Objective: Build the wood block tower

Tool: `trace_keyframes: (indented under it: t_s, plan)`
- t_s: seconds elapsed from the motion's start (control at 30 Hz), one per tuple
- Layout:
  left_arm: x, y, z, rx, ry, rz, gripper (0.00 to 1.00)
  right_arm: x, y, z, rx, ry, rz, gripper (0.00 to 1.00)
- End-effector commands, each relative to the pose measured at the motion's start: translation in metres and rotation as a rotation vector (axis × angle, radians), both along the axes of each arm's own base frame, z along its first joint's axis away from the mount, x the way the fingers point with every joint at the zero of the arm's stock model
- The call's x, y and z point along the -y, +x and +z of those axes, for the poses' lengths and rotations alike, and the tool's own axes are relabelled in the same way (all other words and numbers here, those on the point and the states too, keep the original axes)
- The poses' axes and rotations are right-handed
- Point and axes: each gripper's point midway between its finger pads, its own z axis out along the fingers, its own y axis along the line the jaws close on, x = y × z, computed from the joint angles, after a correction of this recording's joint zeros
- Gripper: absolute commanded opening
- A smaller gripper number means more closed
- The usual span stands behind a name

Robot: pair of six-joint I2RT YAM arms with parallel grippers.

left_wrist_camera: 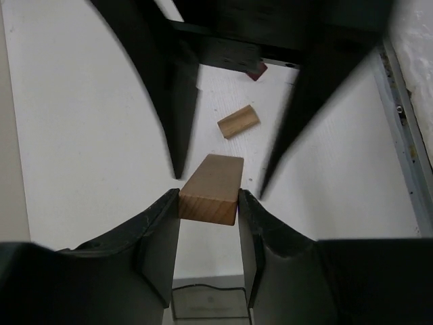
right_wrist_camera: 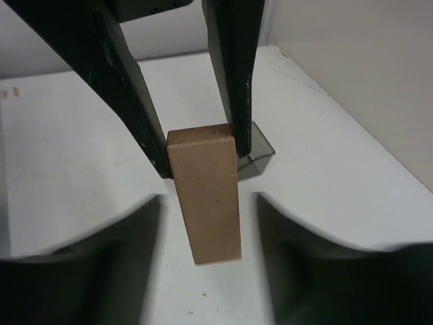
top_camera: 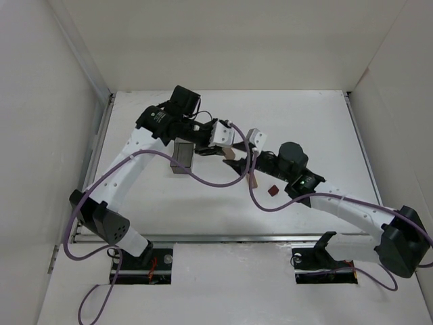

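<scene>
- Wooden pieces are unstacked in the top view. A dark reddish-brown block (top_camera: 272, 191) lies on the white table (top_camera: 318, 128), just beside the right arm. The left gripper (top_camera: 229, 150) and right gripper (top_camera: 241, 166) sit close together near mid-table, right of the dark bin (top_camera: 181, 157). The tan blocks are too small here to tell apart.
- Left wrist view: the left gripper (left_wrist_camera: 209, 198) pinches a flat tan block (left_wrist_camera: 211, 189) by its sides, both fingers (left_wrist_camera: 159, 233) touching it. A small tan piece (left_wrist_camera: 238, 122) lies beyond on the table. The reddish-brown block (left_wrist_camera: 257, 71) is farther off, half hidden. The bin's rim is at the bottom edge.
- Right wrist view: the left gripper (right_wrist_camera: 201, 159) is clamped on one end of a long tan block (right_wrist_camera: 206, 203). The free end points away from the camera, over bare table.
</scene>
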Motion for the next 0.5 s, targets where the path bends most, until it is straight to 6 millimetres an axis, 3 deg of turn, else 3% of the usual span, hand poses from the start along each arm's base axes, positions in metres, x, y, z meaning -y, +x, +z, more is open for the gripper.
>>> trace_keyframes:
  t_s: [0.0,0.03,0.07,0.17,0.2,0.27,0.3,0.47]
  plan:
    - [0.011,0.026,-0.009,-0.049,0.018,0.185,0.0,0.009,0.01,0.019,-0.063,0.03,-0.101,0.79]
    - [0.012,0.032,-0.017,-0.063,0.04,0.229,0.0,0.015,0.013,0.019,-0.087,0.025,-0.139,1.0]
    - [0.011,0.041,-0.031,-0.081,0.072,0.273,0.0,0.024,0.012,0.025,-0.099,0.03,-0.176,1.0]
    - [-0.001,0.066,-0.066,-0.097,0.132,0.416,0.0,0.057,0.015,0.005,-0.178,-0.033,-0.324,1.0]
    - [-0.004,0.071,-0.078,-0.104,0.149,0.433,0.0,0.075,0.015,0.011,-0.191,-0.009,-0.407,1.0]
    - [-0.004,0.073,-0.103,-0.131,0.163,0.454,0.0,0.099,0.011,-0.002,-0.241,-0.043,-0.492,1.0]
    - [-0.003,0.074,-0.113,-0.144,0.168,0.46,0.0,0.112,0.005,0.004,-0.231,-0.029,-0.515,1.0]
    - [0.019,0.07,-0.154,-0.178,0.17,0.449,0.0,0.139,-0.015,0.0,-0.273,-0.02,-0.57,1.0]
